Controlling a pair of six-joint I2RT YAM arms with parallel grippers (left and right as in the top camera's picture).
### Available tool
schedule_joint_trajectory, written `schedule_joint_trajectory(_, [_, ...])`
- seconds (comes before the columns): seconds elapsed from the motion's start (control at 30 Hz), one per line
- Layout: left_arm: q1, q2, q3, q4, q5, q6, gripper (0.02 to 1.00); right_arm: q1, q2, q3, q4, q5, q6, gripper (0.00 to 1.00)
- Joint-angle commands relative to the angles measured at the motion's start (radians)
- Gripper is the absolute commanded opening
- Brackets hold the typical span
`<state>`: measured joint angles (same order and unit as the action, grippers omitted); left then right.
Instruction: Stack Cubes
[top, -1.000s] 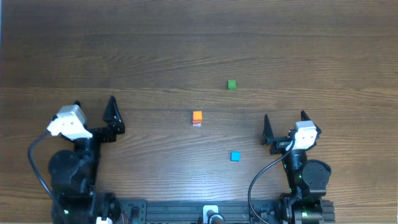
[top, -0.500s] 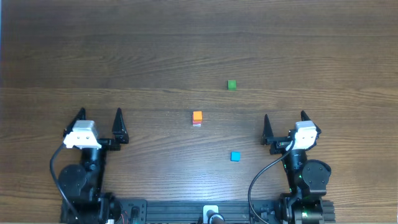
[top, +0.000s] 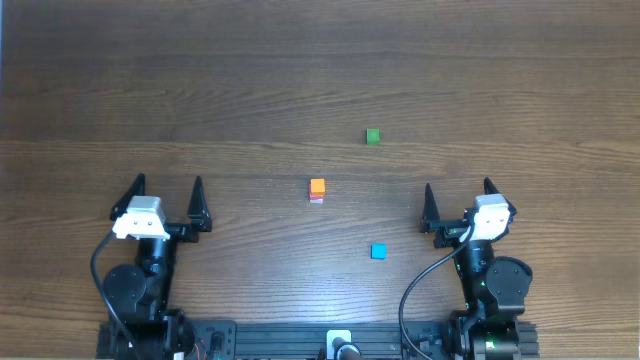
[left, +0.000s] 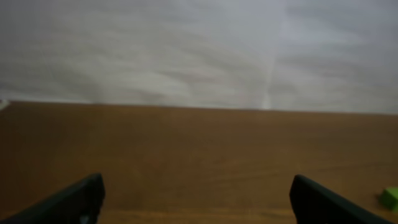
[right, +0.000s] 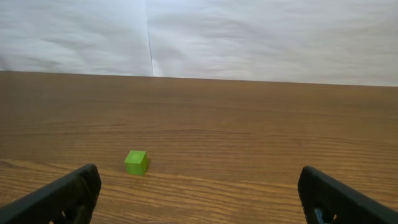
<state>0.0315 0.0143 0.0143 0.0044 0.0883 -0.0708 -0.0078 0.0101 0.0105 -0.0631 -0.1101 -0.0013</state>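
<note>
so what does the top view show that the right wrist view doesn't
Top view's own: the blue cube, the orange cube sitting on a reddish cube, and the left gripper, open. Right wrist view's own: the white backdrop behind the table. Shared: the green cube, standing alone on the wood, and the open right gripper.
</note>
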Motion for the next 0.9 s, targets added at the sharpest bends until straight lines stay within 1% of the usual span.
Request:
schedule_joint_trajectory(0.03, [0.005, -0.011, -0.008, -0.058, 0.027, 0.015, 0.998, -0.006, -0.004, -0.005, -0.004, 0.003, -0.004, 0.991])
schedule_joint_trajectory(0.9, [0.005, -0.008, -0.008, -0.072, 0.027, 0.011, 1.000, -0.006, -0.004, -0.005, -0.004, 0.003, -0.004, 0.991])
